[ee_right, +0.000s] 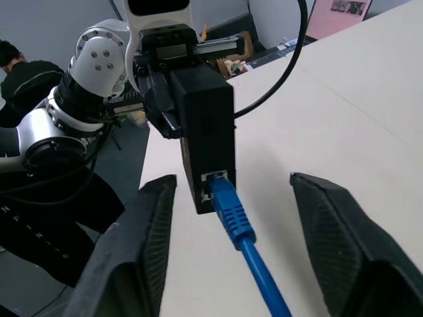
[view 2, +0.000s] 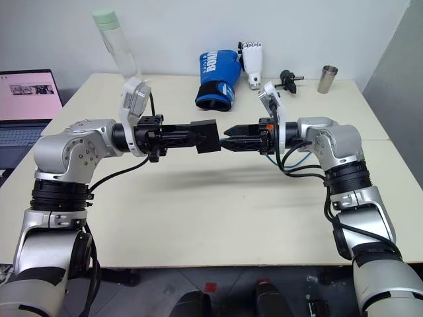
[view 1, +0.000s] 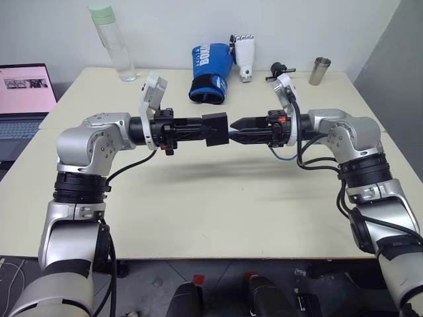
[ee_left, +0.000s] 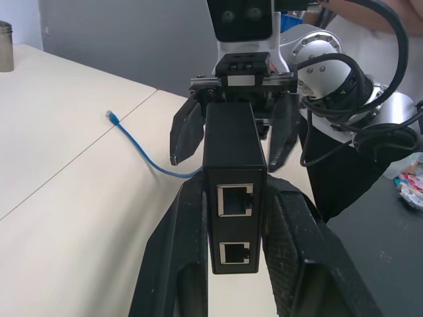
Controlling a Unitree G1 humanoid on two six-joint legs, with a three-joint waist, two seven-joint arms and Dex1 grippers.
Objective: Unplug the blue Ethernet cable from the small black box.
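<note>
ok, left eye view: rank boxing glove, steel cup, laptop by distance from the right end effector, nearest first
1. Blue boxing glove, just behind the right end effector, mid table.
2. Steel cup, back right corner.
3. Laptop, far left, off the table edge.

The small black box [view 1: 215,129] sits between left hand [view 1: 198,129] and right hand [view 1: 239,123].

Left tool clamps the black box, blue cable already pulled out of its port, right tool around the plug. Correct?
Not quite. The cable is still plugged into the box, as the right wrist view shows. The left tool does clamp the box, and the right tool sits around the plug.
</note>
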